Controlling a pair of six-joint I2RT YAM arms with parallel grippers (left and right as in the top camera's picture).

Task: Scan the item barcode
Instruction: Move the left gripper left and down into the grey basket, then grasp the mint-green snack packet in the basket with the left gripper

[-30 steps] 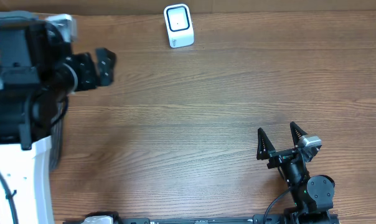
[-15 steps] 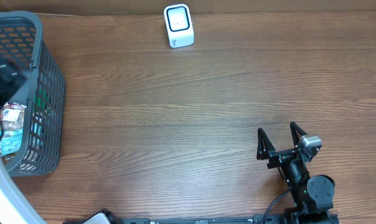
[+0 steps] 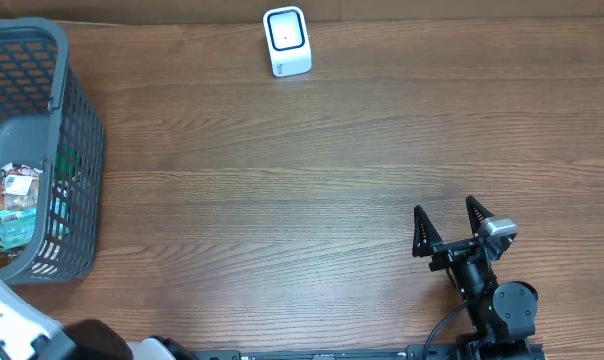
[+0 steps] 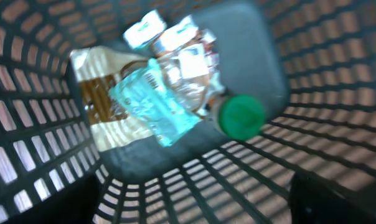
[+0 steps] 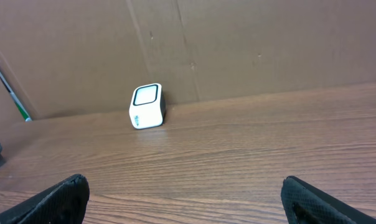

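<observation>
Several packaged items lie in the bottom of a dark mesh basket [image 3: 77,150] at the table's left edge. In the left wrist view I see a teal packet [image 4: 154,106], a green-capped bottle [image 4: 241,116] and a brown and gold packet [image 4: 101,106]. My left gripper [image 4: 191,190] hangs inside the basket above them, open, with nothing between its dark fingers [image 4: 337,199]. The white barcode scanner [image 3: 286,40] stands at the table's far edge, also seen as the scanner [image 5: 146,106] in the right wrist view. My right gripper [image 3: 447,222] rests open and holding nothing at the front right, the right gripper [image 5: 188,199] pointing toward the scanner.
A brown cardboard wall [image 5: 238,43] backs the table behind the scanner. Wood tabletop [image 3: 312,180] stretches between basket, scanner and right arm. A white part of the left arm [image 3: 2,320] shows at the bottom left corner.
The left arm has swung out of the overhead view to the left, uncovering the basket and its contents. The right arm has not moved.
</observation>
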